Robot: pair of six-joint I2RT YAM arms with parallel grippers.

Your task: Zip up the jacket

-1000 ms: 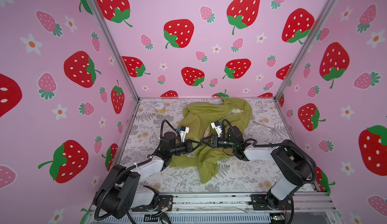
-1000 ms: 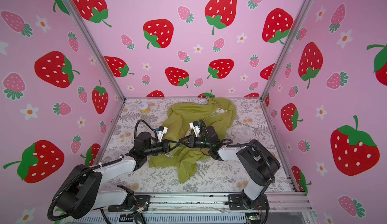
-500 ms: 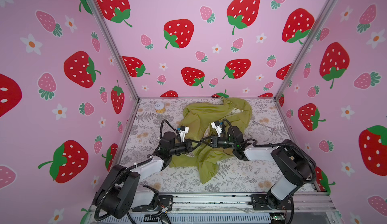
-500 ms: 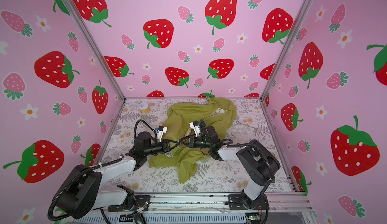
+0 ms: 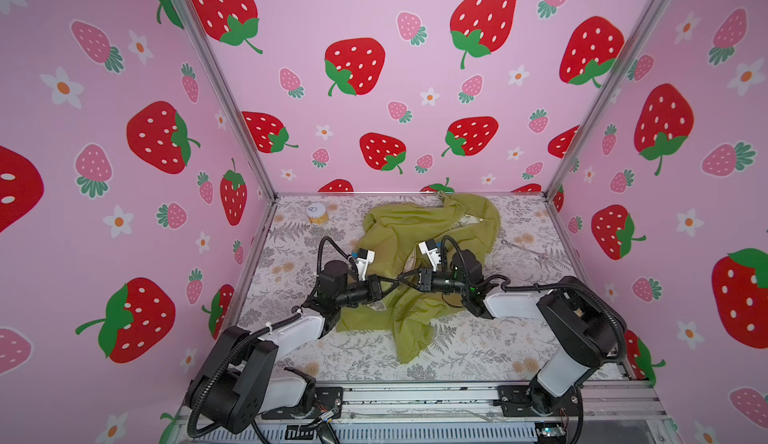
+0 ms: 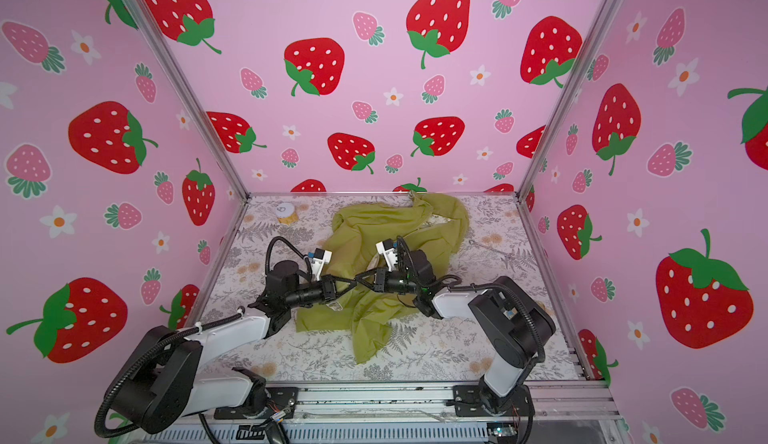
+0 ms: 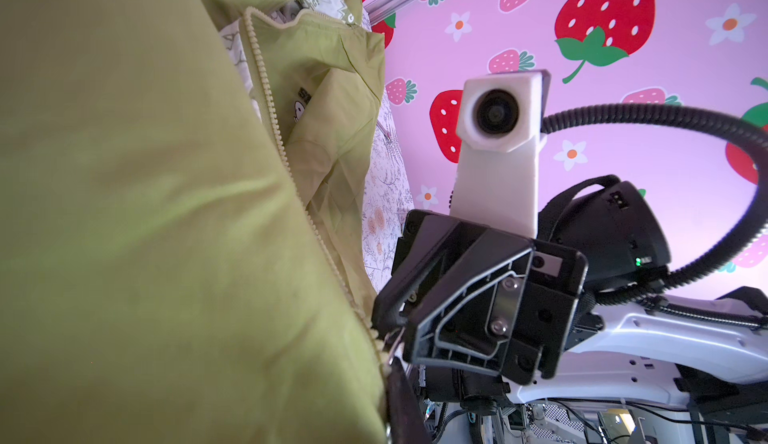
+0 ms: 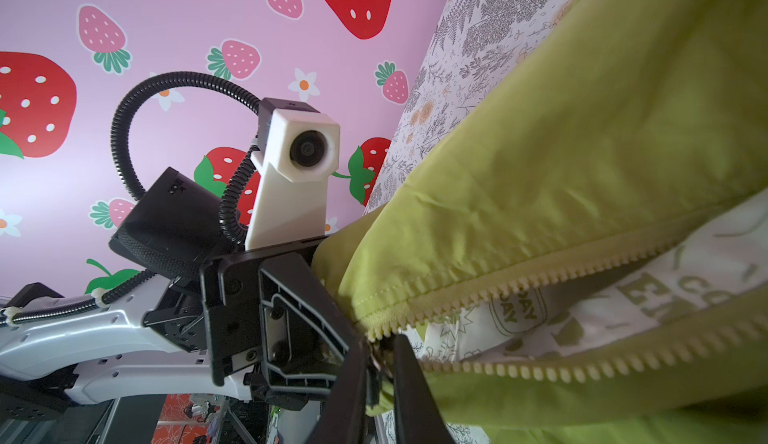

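In both top views the left gripper and right gripper meet tip to tip over the jacket, crumpled across the table's middle and far side. The wrist views show both pinched shut on the jacket at the zipper's base, teeth parted beyond.

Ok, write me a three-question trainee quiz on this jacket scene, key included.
1. True or false: the jacket has its zipper closed all the way up.
2. Where do the left pincer and right pincer meet? A the hood; B where the zipper's two rows join; C a sleeve.
3. Fill in: between the parted zipper teeth shows the cream printed ____.
Key: 1 false; 2 B; 3 lining.
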